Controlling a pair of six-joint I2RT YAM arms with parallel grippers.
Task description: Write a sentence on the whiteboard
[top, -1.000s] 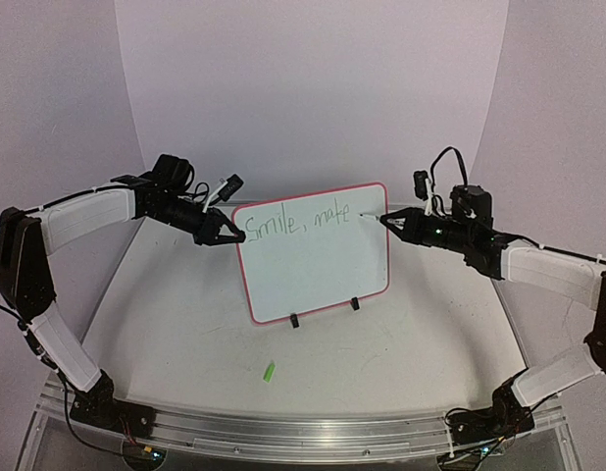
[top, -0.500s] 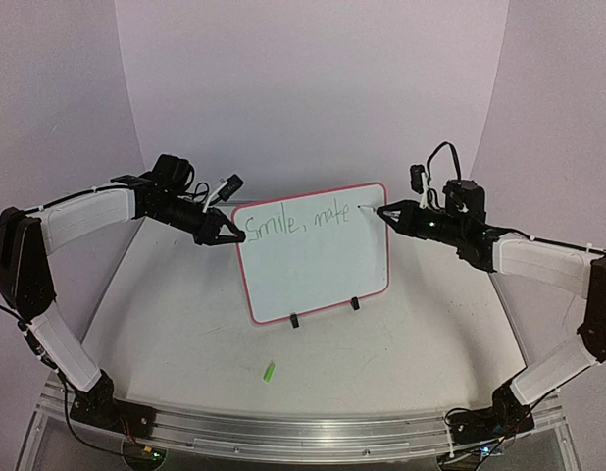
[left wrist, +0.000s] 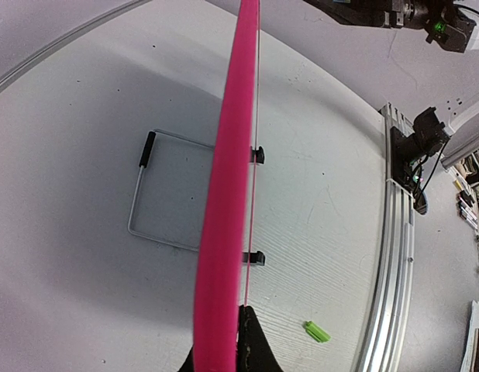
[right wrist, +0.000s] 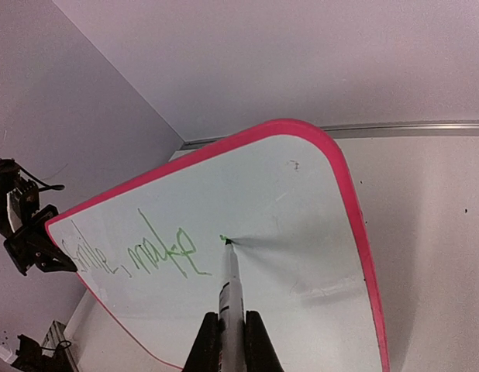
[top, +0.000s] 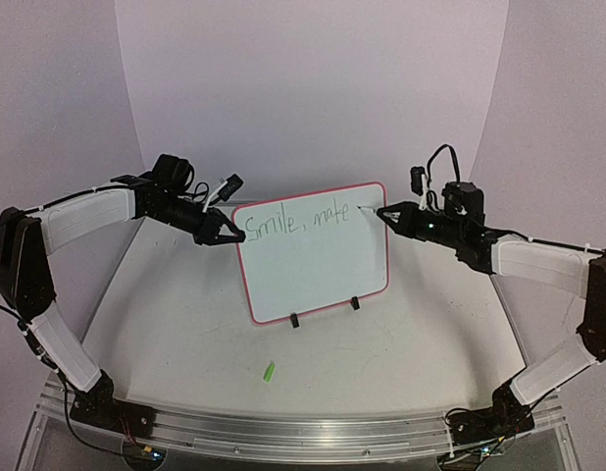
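Whiteboard (top: 313, 265) stays put while right hand (top: 384, 214) lifts marker (right wrist: 231, 288) slightly up-left.

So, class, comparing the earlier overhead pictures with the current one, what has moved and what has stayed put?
The right arm rose and edged left, carrying the marker tip slightly up the whiteboard, just past "make"; its jaws stay shut on the marker. Unchanged: the left jaws grip the board's left edge, the sentence reads "Smile, make", and the green cap lies where it was.

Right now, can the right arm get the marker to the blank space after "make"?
Likely yes: the right pincer grips the marker, tip at the whiteboard just past "make", nothing between.
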